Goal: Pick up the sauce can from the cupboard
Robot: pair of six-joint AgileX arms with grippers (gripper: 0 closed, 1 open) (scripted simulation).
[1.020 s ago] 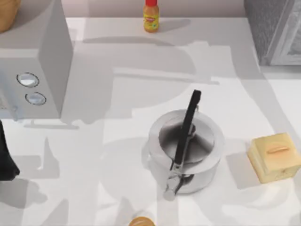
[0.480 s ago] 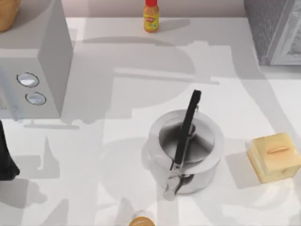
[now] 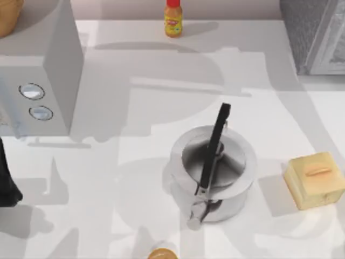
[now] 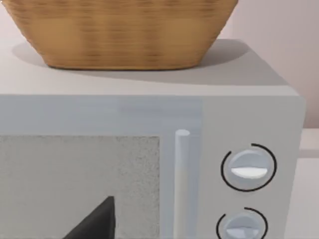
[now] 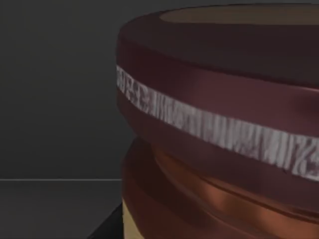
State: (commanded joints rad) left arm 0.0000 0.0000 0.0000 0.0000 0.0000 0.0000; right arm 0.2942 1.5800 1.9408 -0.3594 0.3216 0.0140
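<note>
The sauce can [image 5: 219, 124] stands very close in the right wrist view, with a dark-brown lid, a pale band and an orange-brown body. Dark walls surround it, so it sits inside the cupboard [image 3: 315, 35], the dark-grey speckled box with a white-framed door at the table's far right corner. My right gripper is right up against the can, and a dark sliver of it [image 5: 107, 226] shows at the picture's edge. My left arm [image 3: 6, 183] stays parked at the table's left edge, facing the light-grey box.
A light-grey box with two round knobs [image 3: 38, 81] stands at the far left with a wicker basket [image 4: 124, 30] on top. A steel pot [image 3: 211, 172] with a black handle stands mid-table. A yellow block [image 3: 315, 179] lies right, a yellow bottle [image 3: 173, 20] at the back, and a round orange object [image 3: 161, 253] at the front edge.
</note>
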